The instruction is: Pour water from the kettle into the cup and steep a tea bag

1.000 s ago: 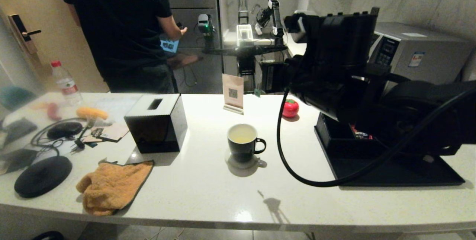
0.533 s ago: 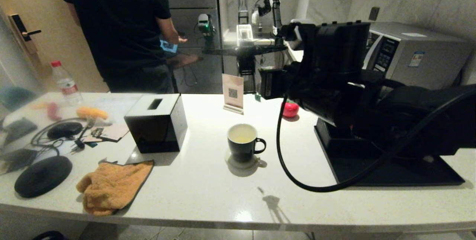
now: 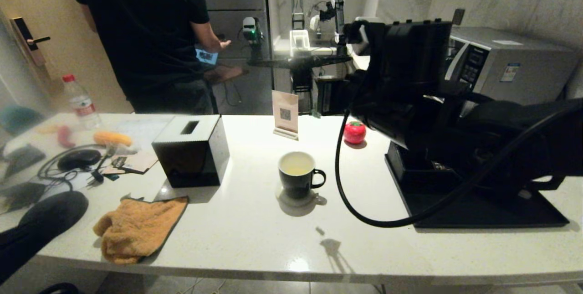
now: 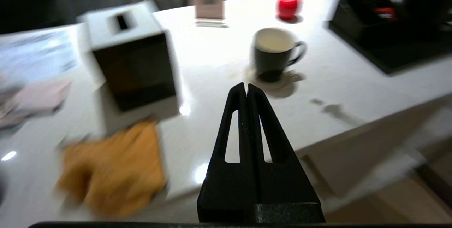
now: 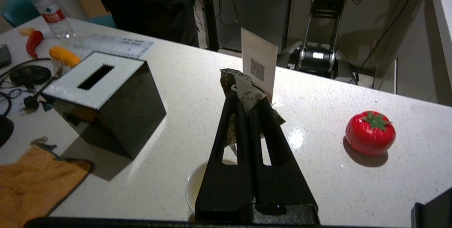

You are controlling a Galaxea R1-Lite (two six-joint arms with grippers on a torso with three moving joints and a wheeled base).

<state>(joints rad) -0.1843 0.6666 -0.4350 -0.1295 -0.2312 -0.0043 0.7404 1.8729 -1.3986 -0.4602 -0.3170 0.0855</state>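
The cup stands mid-table on a coaster, with pale yellowish water in its white inside. My right gripper is shut on the tea bag, a damp greyish pouch pinched at its tips, in the air above the table. The cup's white rim shows below the finger bases. The right arm reaches in from the right. My left gripper is shut and holds nothing; it hangs over the table's front edge and points toward the cup. The left arm shows at the lower left. The kettle is hidden.
A black tissue box stands left of the cup, an orange cloth in front of it. A QR card stand and a red tomato are behind. A black tray lies right. Cables and clutter fill the far left; a person stands behind.
The left arm has risen into view at the lower left, over the black round pad. The right arm dipped, then lifted a little, still holding the tea bag.
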